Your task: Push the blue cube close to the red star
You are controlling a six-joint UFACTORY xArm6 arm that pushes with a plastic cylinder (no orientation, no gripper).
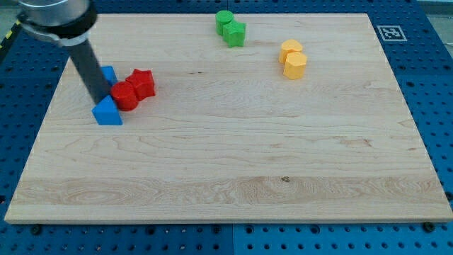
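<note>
Near the board's (pixel 212 177) left edge, my tip (pixel 100 98), a bare rod holding nothing, sits beside the half-hidden blue cube (pixel 108 74), just left of the red star (pixel 143 83); an off-centre push could knock the red cylinder (pixel 125 95) or blue triangular block (pixel 107 112) instead

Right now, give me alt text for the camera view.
My tip sits among the blue cube, blue wedge, red round block and red star at the board's left. Green blocks and yellow blocks lie near the top.
</note>
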